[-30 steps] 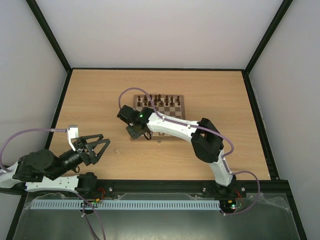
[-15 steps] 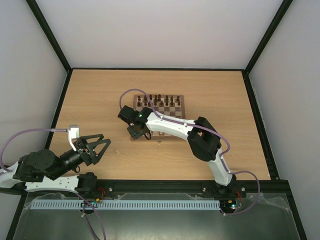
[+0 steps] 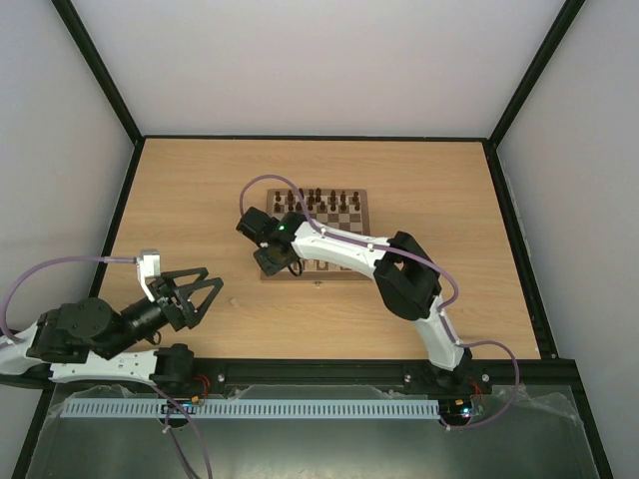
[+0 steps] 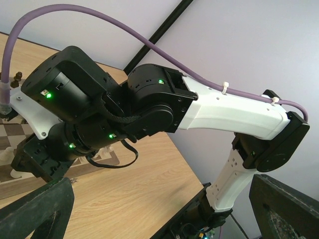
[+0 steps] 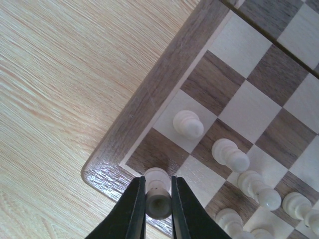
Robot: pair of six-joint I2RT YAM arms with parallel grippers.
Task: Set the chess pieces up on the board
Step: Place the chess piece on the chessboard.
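Top external: right gripper [image 3: 272, 261] is hanging over the near-left corner of the board [image 3: 344, 228], left gripper [image 3: 212, 278] well left of the board. Left wrist: fingers [image 4: 37, 211] are standing spread. Right wrist: fingers [image 5: 132, 214] are pinching a pale chess piece [image 5: 157, 177] over the board's corner square.

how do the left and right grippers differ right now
The left gripper is wide open and empty; the right gripper is shut on a pale piece. The left gripper hangs over the table, well off the board; the right gripper is at the board's near-left corner. Both are black.
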